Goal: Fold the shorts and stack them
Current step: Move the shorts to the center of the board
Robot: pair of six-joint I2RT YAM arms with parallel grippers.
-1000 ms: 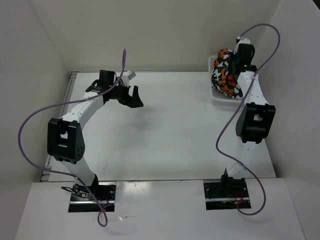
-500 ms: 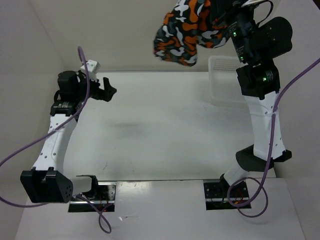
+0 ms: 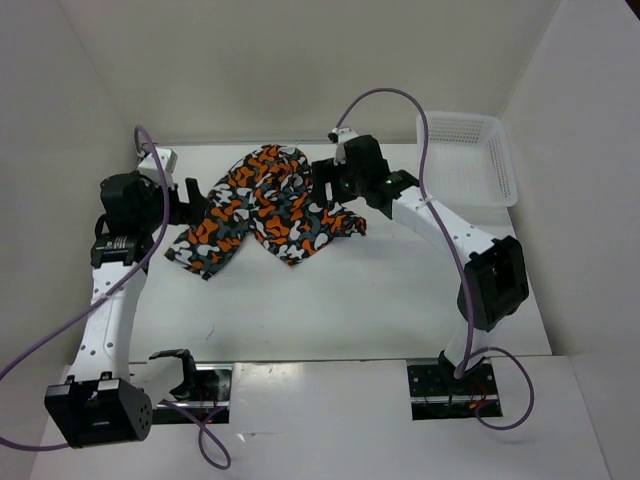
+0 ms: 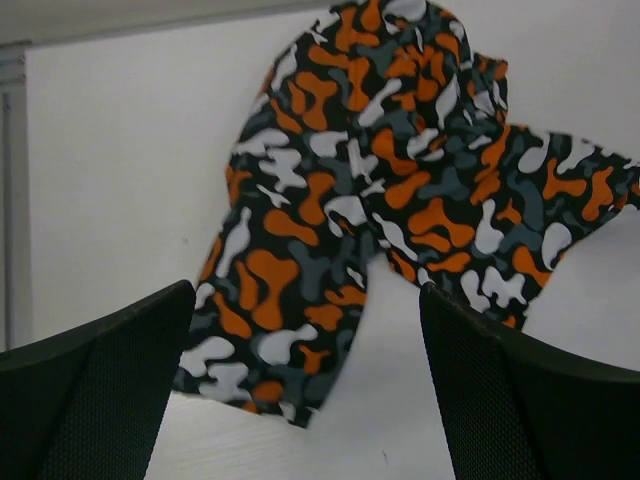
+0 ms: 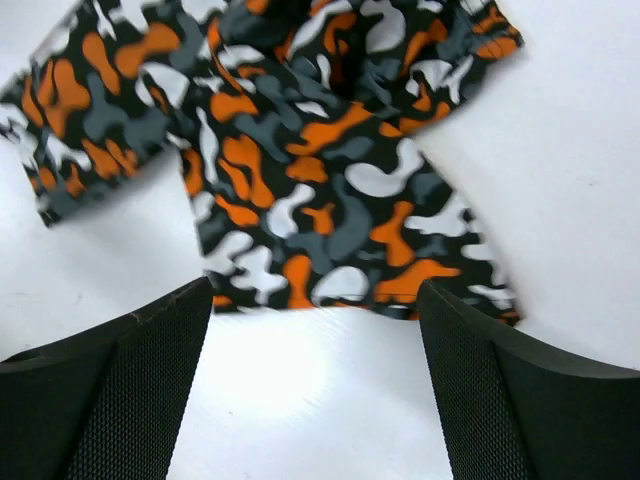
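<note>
A pair of shorts [image 3: 265, 205] in black, orange, grey and white camouflage lies crumpled and spread on the white table, left of centre. My left gripper [image 3: 190, 197] hangs open at the shorts' left edge. In the left wrist view, the gripper [image 4: 305, 400] frames the hem of one leg of the shorts [image 4: 370, 200] without touching it. My right gripper [image 3: 332, 182] hovers open at the shorts' right edge. In the right wrist view, this gripper [image 5: 315, 390] has bare table between its fingers and the shorts [image 5: 300, 150] lie just beyond them.
A white mesh basket [image 3: 497, 150] stands at the back right corner of the table. White walls enclose the table at the left, back and right. Purple cables loop from both arms.
The right arm lifted the shorts out of the basket, swung them left over the table and let them go, opening its jaws. The left arm drew back to the left.
</note>
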